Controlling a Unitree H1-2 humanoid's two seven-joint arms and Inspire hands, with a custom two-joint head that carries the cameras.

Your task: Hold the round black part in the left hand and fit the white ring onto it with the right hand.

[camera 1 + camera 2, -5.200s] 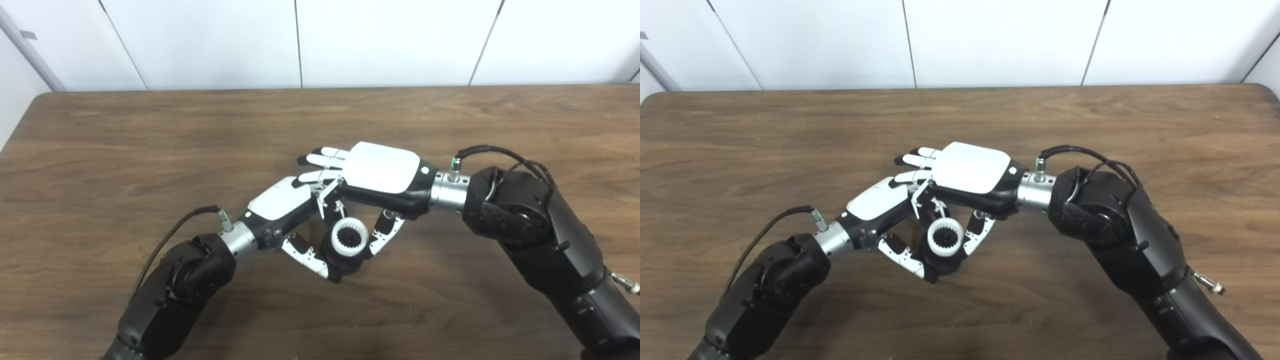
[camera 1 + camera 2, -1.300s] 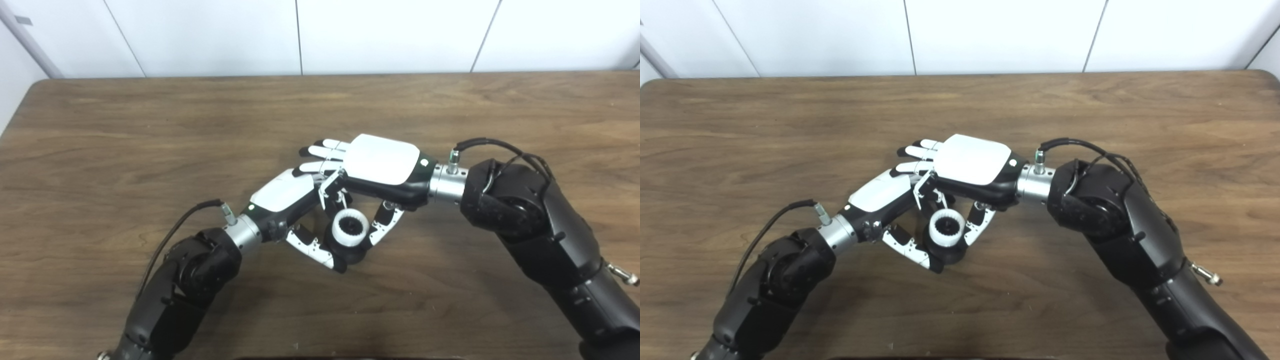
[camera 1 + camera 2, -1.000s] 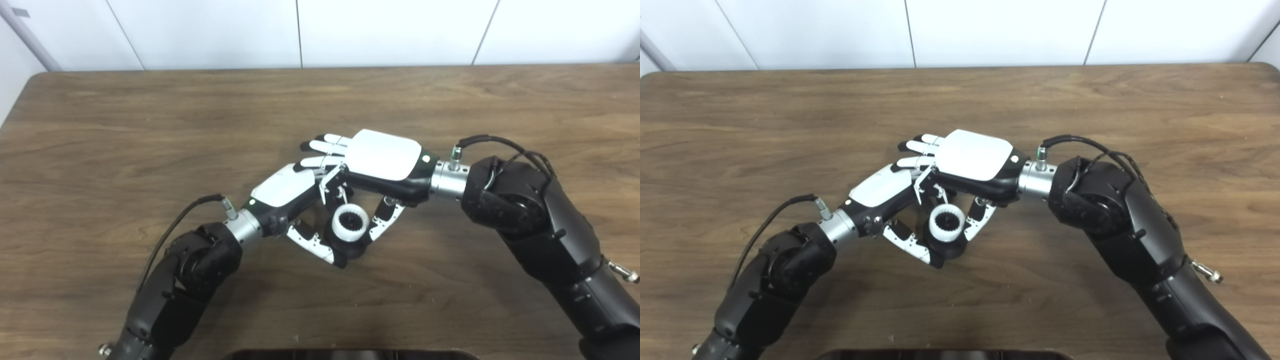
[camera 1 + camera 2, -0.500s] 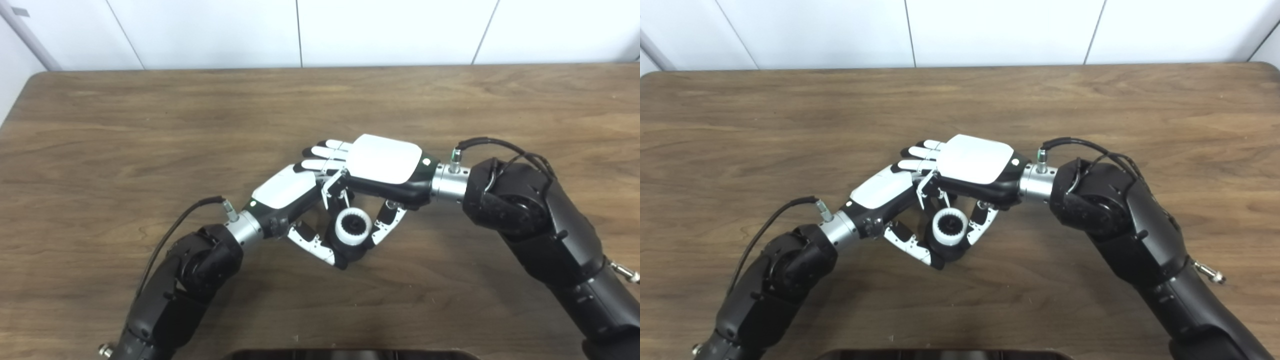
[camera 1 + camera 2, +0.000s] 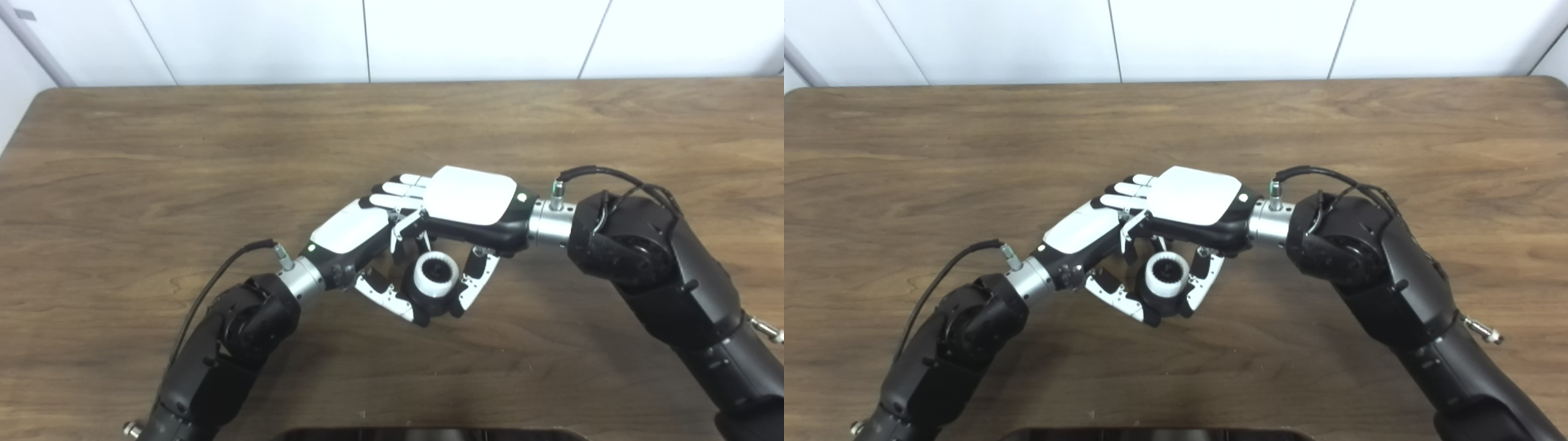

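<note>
Two hands, left hand [image 5: 352,229] and right hand [image 5: 468,199], grip one white ring [image 5: 436,274] on one black part [image 5: 429,300].

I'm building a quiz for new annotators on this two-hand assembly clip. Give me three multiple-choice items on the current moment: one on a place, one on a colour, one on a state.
1. Where is the white ring?
A. Lying alone on the far edge of the table
B. On the round black part, between the two hands
C. Beside the right elbow

2. What colour is the table?
A. Brown wood grain
B. Glossy white
C. Green

3. What is the left hand doing?
A. Resting flat and open on the table
B. Hanging out of view
C. Closed on the round black part

Answers:
1 B: the ring sits atop the black part, with the thumb of the right hand against its side.
2 A: brown wood shows all around the arms.
3 C: its thumb and fingers wrap the black part from below.
</note>
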